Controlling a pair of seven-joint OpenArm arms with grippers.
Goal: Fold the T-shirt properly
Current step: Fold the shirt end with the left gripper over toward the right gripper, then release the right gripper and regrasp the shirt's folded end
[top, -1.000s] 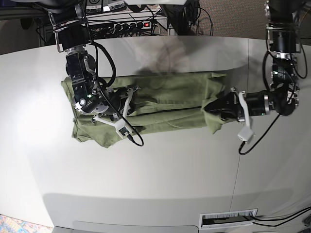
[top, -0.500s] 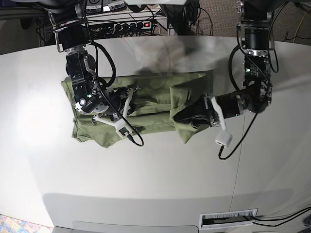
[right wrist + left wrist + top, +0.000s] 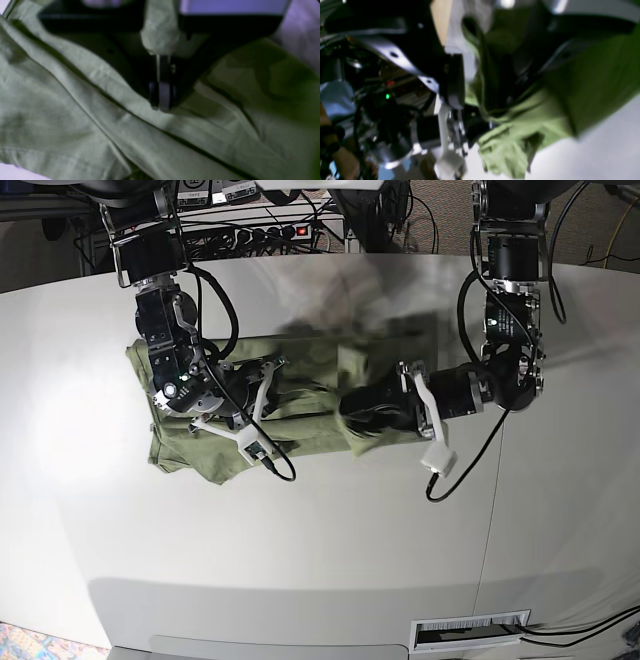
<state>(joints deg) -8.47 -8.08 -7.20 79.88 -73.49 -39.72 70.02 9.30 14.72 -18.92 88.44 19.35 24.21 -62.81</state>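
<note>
The sage-green T-shirt (image 3: 300,395) is lying long-folded across the pale grey table (image 3: 300,560), its cotton soft, light and creasing readily. The right gripper (image 3: 232,395) is hovering over the fabric with closed jaws, while the left gripper (image 3: 365,412) is letting go of the hem end over the body. Limp cloth probably handles best gripped at seams or hems.

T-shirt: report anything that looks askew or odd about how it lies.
The T-shirt lies wrinkled, not flat. The end at the left gripper is bunched and hangs crooked over the middle. The right gripper hovers over the other end. No damage shows.
</note>
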